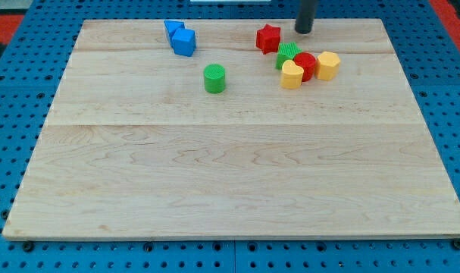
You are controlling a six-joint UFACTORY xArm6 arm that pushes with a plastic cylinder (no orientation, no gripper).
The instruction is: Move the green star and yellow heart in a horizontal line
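Note:
The green star (287, 53) lies near the view's top, right of centre, partly behind a red round block (305, 65). A yellow block that looks like the heart (292, 75) touches the green star's lower edge and the red block's left side. A second yellow block (328, 65), which looks hexagonal, sits against the red block's right side. My tip (303, 31) rests on the board just above and to the right of the green star, apart from it and right of a red star (268, 38).
A green cylinder (214, 78) stands alone left of the cluster. Two blue blocks (173, 30) (184, 42) touch each other at the top left. The wooden board (230, 174) lies on a blue pegboard (10, 114).

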